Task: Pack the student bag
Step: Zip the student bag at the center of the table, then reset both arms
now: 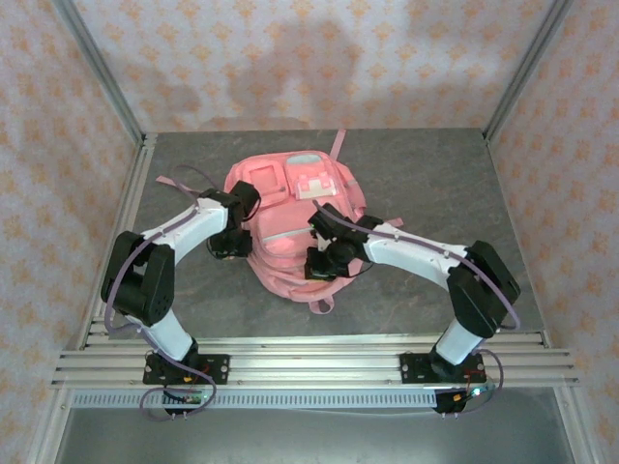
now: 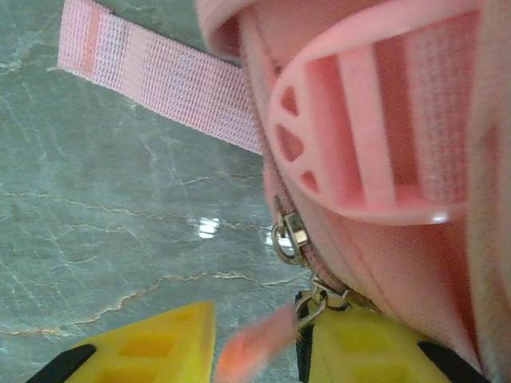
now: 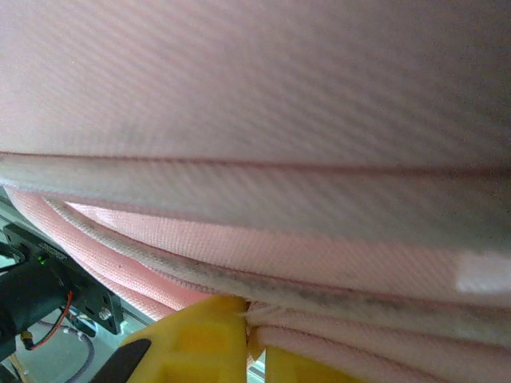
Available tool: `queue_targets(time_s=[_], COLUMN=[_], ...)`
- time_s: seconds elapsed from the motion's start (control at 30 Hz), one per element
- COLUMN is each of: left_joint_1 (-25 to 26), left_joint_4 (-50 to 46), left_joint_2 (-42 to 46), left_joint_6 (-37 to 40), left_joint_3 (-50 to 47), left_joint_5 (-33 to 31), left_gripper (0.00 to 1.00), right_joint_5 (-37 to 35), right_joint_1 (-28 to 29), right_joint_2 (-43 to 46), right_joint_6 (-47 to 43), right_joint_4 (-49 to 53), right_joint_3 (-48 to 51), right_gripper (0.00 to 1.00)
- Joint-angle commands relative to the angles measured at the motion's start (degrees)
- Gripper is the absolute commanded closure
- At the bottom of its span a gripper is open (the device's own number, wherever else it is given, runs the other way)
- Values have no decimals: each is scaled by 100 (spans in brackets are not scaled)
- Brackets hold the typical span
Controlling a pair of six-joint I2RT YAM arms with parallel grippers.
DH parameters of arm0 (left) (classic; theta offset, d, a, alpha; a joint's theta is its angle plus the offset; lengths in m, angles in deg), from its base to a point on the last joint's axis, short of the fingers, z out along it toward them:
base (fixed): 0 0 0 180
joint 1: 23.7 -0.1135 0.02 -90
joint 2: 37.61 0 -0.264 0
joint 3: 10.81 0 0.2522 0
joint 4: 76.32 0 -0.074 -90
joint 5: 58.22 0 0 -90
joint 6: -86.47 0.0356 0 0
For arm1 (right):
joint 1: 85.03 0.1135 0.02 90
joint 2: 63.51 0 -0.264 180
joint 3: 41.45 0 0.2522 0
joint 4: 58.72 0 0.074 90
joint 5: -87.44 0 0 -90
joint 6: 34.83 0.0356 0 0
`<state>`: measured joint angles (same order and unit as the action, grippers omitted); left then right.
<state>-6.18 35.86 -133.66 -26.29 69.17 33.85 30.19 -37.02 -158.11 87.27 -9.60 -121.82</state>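
Top external, pink student bag (image 1: 286, 259), mint patch (image 1: 308, 158)

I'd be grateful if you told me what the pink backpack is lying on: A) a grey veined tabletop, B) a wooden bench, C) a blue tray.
A: in the top view the student bag lies flat on the grey veined table.

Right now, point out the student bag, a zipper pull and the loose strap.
student bag (image 1: 285, 266), top view, lower front panel.
zipper pull (image 2: 290, 236), left wrist view, metal ring.
loose strap (image 2: 160, 76), left wrist view, middle of webbing.
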Motion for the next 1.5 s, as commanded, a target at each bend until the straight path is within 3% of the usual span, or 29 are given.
queue_targets(time_s=[0.0, 0.17, 0.23, 0.33, 0.4, 0.47, 0.6, 0.63, 0.67, 0.7, 0.8, 0.9, 0.93, 1.03, 1.13, 1.23, 1.33, 1.4, 1.47], left_joint_1=[-155, -365, -494, -642, -719, -742, -746, -754, -759, -768, -769, -778, -799, -1118, -1602, -1677, -1724, -1809, -1974], left_joint_4=[276, 351, 355, 397, 463, 528, 724, 788, 784, 754, 829, 1196, 1351, 2039, 2642, 3931, 4501, 4907, 5560], left_joint_2=[-77, -153, -88, 222, 511, 845, 1763, 2014, 2159, 2254, 2437, 2522, 2532, 2509, 2283, 2107, 1827, 1749, 1731], left_joint_6=[74, 44, 74, 87, 92, 135, 132, 115, 112, 100, 25, 132, 214, 430, 546, 1525, 1960, 1864, 1581], left_joint_3=[58, 110, 127, 90, -7, -100, -351, -412, -418, -384, -372, -414, -429, -669, -902, -1601, -1916, -2150, -2595], left_joint_5=[-5, 6, 152, 296, 432, 616, 682, 619, 515, 324, -517, -1275, -1615, -1838, -1640, -1676, -1819, -1502, -1025], left_gripper=[66, 64, 58, 49, 38, 3, 0, 0, 0, 0, 0, 0, 0, 0, 0, 0, 0, 0, 0], right_joint_5=[348, 464, 512, 378, 190, 15, -690, -944, -1101, -1371, -2669, -5162, -6162, -7128, -6903, -6102, -5919, -5841, -5280], right_joint_1=[298, 389, 402, 400, 401, 400, 391, 393, 385, 384, 380, 384, 341, -46, -189, -204, -323, -488, -739], right_joint_2=[-320, -1077, -1284, -1127, -775, -354, 813, 1169, 1467, 1792, 2258, 2138, 2042, 1883, 1743, 1561, 1276, 1245, 1443], right_joint_6=[-512, -805, -901, -1008, -1060, -1113, -1246, -1323, -1423, -1535, -1770, -1589, -1371, -1305, -2465, -3884, -4405, -4551, -4823], right_joint_4=[371, 567, 698, 772, 726, 711, 460, 382, 250, 79, 117, 520, 679, 323, -716, -1343, -1144, -1298, -2014], right_joint_3=[-387, -1221, -1511, -1554, -1383, -1202, -729, -625, -526, -438, -695, -1306, -1538, -1759, -1518, -1191, -1172, -861, -193], right_gripper=[88, 89, 84, 60, 45, 38, 31, 25, 7, 1, 1, 1, 8, 1, 1, 1, 0, 0, 0])
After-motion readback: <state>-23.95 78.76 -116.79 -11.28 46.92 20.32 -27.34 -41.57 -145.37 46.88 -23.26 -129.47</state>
